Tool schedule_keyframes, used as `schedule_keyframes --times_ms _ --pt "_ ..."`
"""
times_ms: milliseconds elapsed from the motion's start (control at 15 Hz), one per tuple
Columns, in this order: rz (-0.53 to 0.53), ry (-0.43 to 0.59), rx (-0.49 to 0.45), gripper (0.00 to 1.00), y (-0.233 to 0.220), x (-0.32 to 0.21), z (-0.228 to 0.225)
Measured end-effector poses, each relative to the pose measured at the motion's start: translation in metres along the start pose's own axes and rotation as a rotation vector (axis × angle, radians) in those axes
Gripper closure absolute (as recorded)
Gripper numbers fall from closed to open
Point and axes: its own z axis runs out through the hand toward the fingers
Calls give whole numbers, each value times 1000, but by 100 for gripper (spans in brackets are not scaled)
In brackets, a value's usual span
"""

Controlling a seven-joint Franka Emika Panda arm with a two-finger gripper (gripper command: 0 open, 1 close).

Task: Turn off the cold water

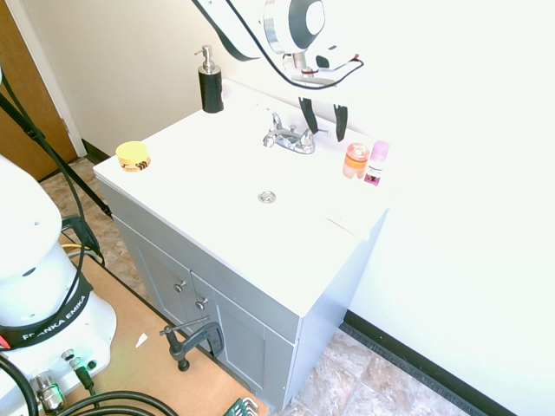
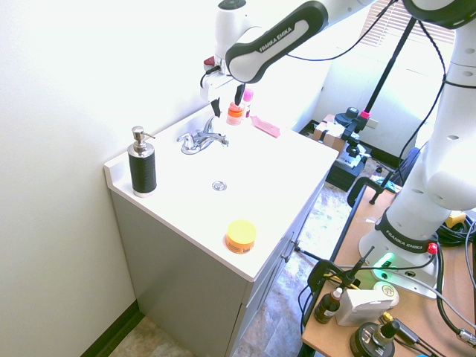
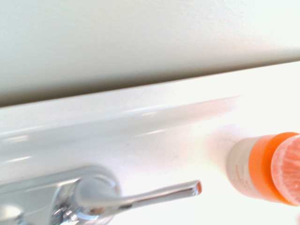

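A small chrome faucet [image 1: 289,138] with two lever handles sits at the back of the white sink top [image 1: 217,165]; no stream runs from its short spout. My gripper [image 1: 324,120] hangs open just above and behind the faucet's right-hand lever, its two black fingers [image 1: 341,122] pointing down and touching nothing. From the other side, the gripper [image 2: 227,102] hovers over the faucet [image 2: 201,140] near the wall. The wrist view shows one lever [image 3: 159,193] close up, stretching toward an orange-capped bottle [image 3: 262,171].
A black pump bottle [image 1: 211,82] stands at the back left corner. An orange bottle [image 1: 355,159] and a pink-capped bottle [image 1: 377,163] stand right of the faucet. A round yellow-orange tin [image 1: 133,156] sits near the left front edge. The drain [image 1: 267,197] lies mid-basin.
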Motion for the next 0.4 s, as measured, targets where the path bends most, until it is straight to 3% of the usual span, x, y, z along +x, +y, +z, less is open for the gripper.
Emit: schedule_keyframes --times_ms 400 --pt "-55 -113 62 0 42 -63 -64"
